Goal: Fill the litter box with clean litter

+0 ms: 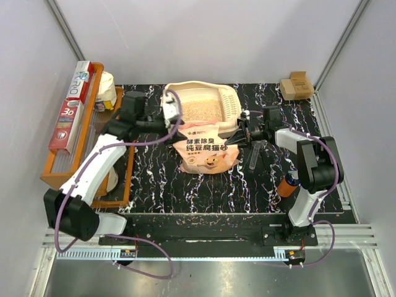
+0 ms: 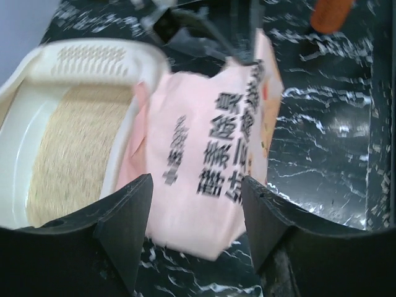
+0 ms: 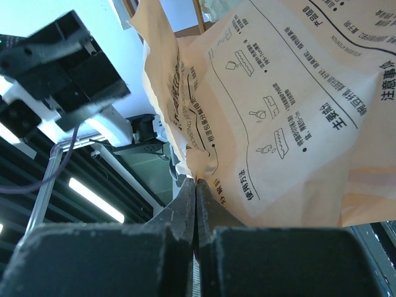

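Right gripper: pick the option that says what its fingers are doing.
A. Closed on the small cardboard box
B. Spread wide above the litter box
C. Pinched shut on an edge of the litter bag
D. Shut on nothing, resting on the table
C: the right wrist view shows the right gripper with its fingers pressed together on a folded edge of the litter bag.

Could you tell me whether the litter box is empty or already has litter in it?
Not empty: tan granules cover much of the litter box floor.
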Action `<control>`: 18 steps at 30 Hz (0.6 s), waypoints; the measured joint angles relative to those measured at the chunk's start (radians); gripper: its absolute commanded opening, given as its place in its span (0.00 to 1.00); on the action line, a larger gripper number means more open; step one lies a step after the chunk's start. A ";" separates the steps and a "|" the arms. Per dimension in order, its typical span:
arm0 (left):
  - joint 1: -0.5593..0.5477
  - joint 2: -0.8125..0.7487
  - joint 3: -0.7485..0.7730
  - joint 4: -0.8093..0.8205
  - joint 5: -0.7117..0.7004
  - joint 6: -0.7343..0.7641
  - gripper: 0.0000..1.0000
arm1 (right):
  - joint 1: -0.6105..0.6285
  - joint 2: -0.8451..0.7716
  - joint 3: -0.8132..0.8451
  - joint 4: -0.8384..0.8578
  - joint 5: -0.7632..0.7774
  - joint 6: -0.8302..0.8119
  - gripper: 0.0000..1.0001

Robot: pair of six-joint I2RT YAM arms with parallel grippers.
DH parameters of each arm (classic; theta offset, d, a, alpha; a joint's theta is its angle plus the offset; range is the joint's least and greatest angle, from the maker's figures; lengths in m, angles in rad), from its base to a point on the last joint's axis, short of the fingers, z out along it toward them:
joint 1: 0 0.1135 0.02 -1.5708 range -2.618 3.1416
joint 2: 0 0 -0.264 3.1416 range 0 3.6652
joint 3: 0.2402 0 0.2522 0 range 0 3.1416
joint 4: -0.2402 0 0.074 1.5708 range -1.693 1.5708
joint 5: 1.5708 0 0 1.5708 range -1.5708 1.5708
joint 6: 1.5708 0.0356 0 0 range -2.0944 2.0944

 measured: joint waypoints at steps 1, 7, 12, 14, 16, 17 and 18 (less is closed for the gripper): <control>-0.045 0.034 0.025 -0.038 0.000 0.093 0.63 | 0.000 0.000 0.000 0.000 0.000 0.000 0.00; -0.219 0.149 0.090 -0.129 -0.013 0.385 0.63 | 0.000 0.001 0.000 0.000 0.000 0.000 0.00; -0.287 0.218 0.111 -0.150 -0.038 0.479 0.61 | 0.000 0.002 0.000 -0.001 0.000 0.000 0.00; -0.300 0.245 0.117 -0.154 -0.051 0.505 0.60 | 0.000 0.002 0.000 -0.001 0.000 0.000 0.00; -0.306 0.267 0.122 -0.158 -0.064 0.527 0.59 | 0.000 0.002 0.000 -0.001 0.000 0.000 0.00; -0.308 0.278 0.126 -0.159 -0.070 0.536 0.58 | 0.000 0.002 0.000 -0.001 0.000 0.000 0.00; -0.309 0.292 0.132 -0.163 -0.077 0.547 0.56 | 0.000 0.002 0.000 -0.001 0.000 0.000 0.00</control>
